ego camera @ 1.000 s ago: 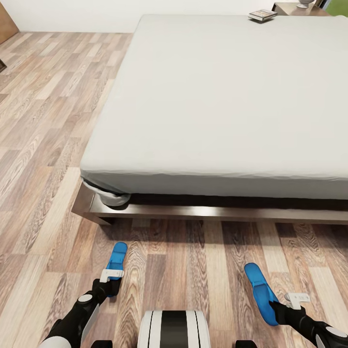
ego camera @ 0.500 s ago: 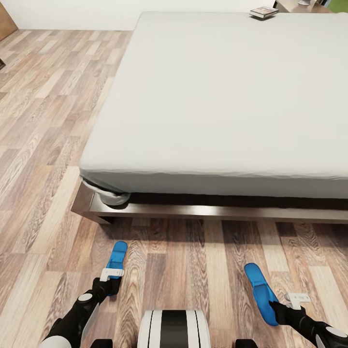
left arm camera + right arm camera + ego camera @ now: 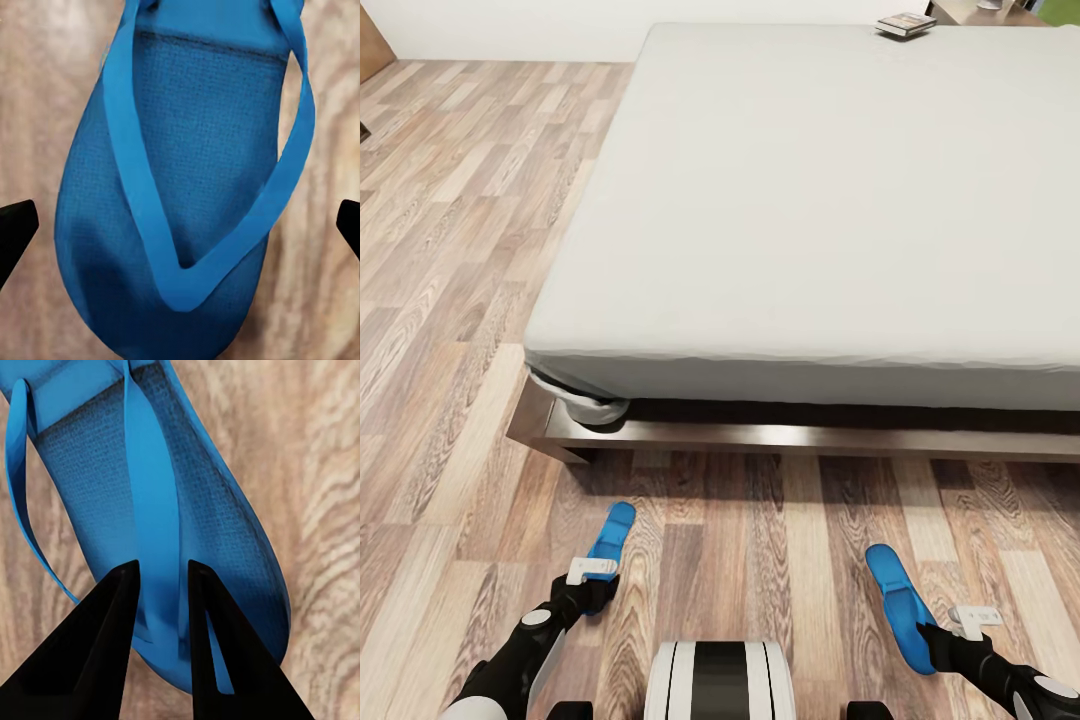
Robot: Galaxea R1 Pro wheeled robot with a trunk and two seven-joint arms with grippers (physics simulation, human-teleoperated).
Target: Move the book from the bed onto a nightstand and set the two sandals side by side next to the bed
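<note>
Wood-plank floor (image 3: 450, 260) runs under both my arms at the foot of the bed (image 3: 810, 200). My left pincer (image 3: 592, 578) is spread wide, its black tips well apart on either side of the left sandal (image 3: 610, 535), which lies flat on the planks. My right pincer (image 3: 950, 632) is pinching a strap of the right sandal (image 3: 895, 600), fingers (image 3: 105, 622) nearly together. The left sandal lies near the bed frame, well apart from the right one. Far off, the book (image 3: 905, 24) rests on the mattress's far edge.

Head view: looked forward and down over bed (image 3: 840, 200) and floor (image 3: 450, 250)
Wrist views: close above 1 sandal (image 3: 187, 187) each, shared with head
</note>
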